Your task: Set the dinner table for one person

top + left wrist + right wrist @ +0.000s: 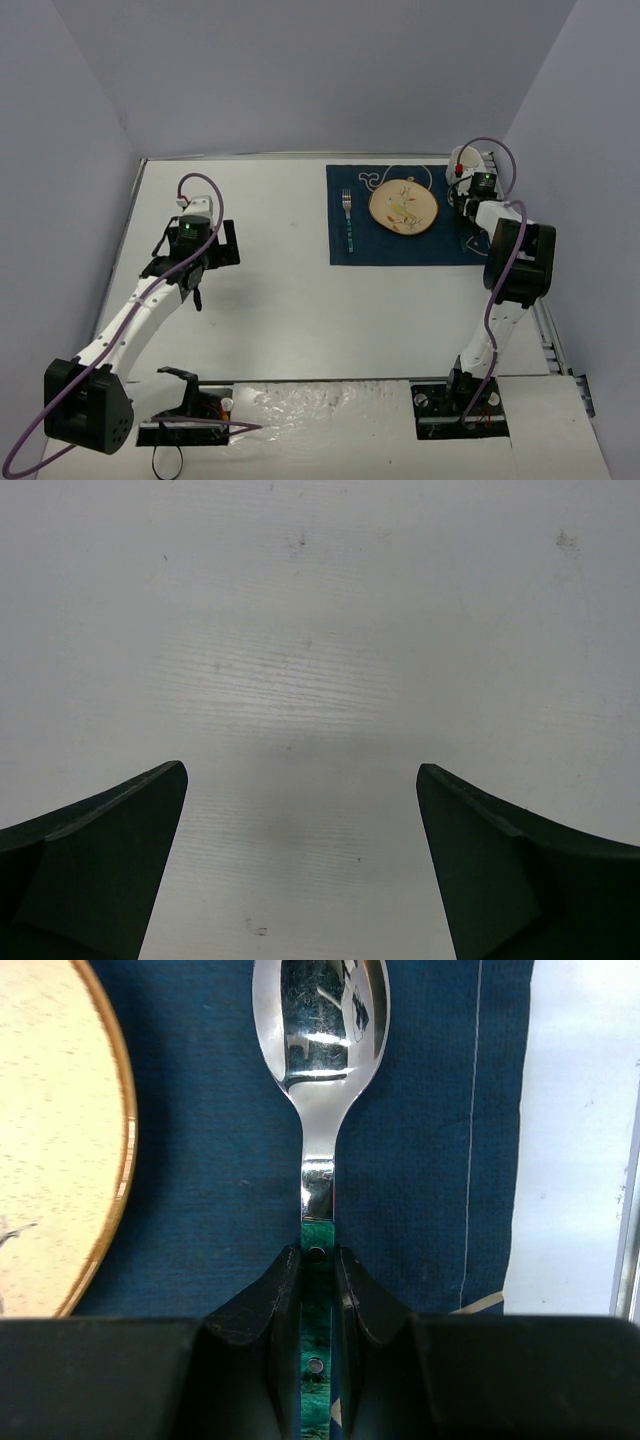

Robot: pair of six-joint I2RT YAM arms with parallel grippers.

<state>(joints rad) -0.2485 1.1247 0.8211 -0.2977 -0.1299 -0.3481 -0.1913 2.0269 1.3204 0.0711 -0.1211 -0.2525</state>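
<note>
Black fingers (262, 1300) of the right claw (318, 1285) pinch the green handle of a spoon (320, 1040), closed almost fully on it. Its bowl points away, lined up just right of the plate (50, 1140) on the navy placemat (210, 1160), where a diner's right hand would reach. Whether the spoon already rests on the cloth I cannot tell. A fork (347, 215) lies left of the plate. The white desk (270, 300) spreads beneath everything, with the mat at its far right. The left claw (300, 770) hangs wide open over the desk's left half, holding nothing, seemingly parked out of the way.
</note>
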